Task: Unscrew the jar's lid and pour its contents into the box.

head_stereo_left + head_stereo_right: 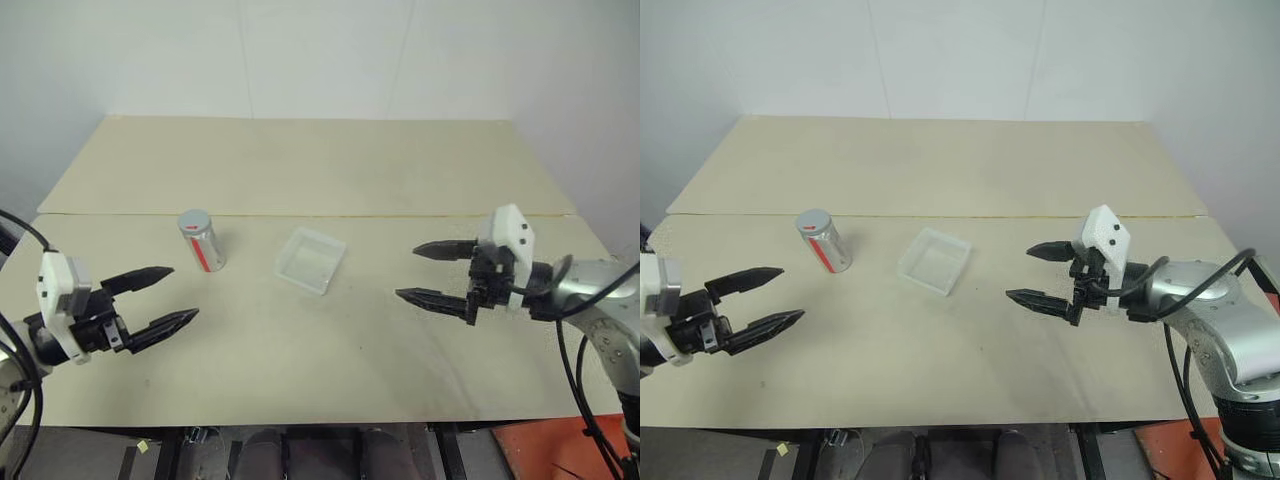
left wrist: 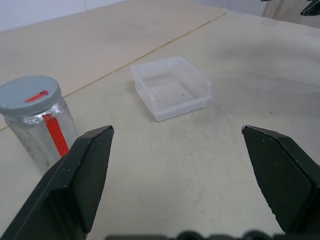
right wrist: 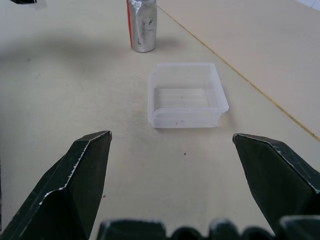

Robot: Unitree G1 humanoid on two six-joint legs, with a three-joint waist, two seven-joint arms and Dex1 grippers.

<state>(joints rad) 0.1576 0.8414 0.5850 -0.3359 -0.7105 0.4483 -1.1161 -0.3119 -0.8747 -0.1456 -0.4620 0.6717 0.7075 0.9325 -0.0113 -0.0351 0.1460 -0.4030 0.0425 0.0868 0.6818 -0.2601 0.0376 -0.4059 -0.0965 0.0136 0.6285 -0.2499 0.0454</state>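
Standing upright on the beige surface (image 1: 330,350), the silvery cylindrical jar (image 1: 201,241) with grey lid (image 1: 194,221) sits beside the clear plastic box (image 1: 311,260); left end effector (image 1: 172,295) and right end effector (image 1: 425,272) both gape empty.

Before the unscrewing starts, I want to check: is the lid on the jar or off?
On. The grey lid sits on top of the upright jar.
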